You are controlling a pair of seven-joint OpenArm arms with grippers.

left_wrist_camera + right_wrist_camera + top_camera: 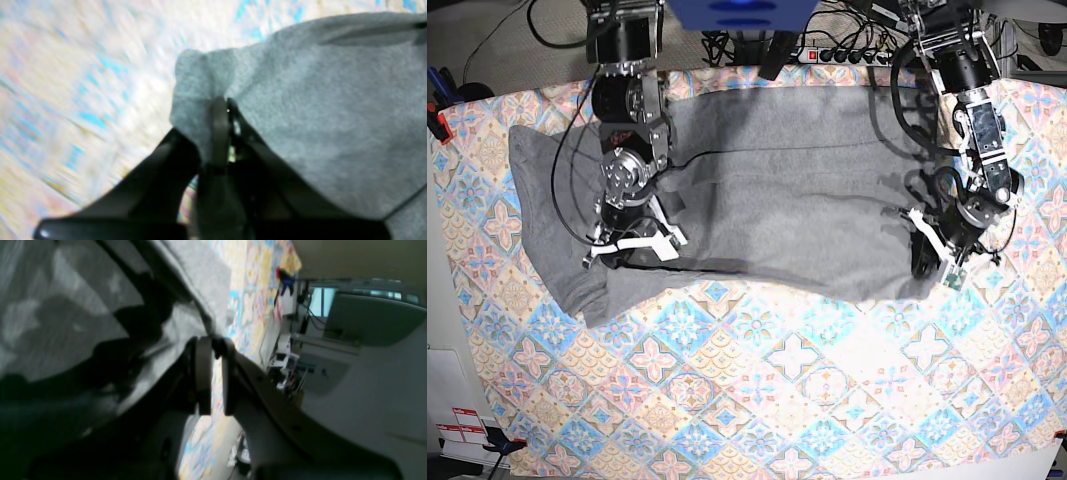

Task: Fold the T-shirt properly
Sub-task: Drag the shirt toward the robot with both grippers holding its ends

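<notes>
Evidently mid-fold: left pincer (224, 110) pinched tight on the T-shirt (777, 190) hem, right pincer (213, 343) likewise clamped on cloth, both lifting it off the table (807, 400) to carry it over.

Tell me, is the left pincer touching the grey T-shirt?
Touching. In the left wrist view the left pincer is shut on a pinched fold of the T-shirt, with fabric bunched around its tips.
</notes>
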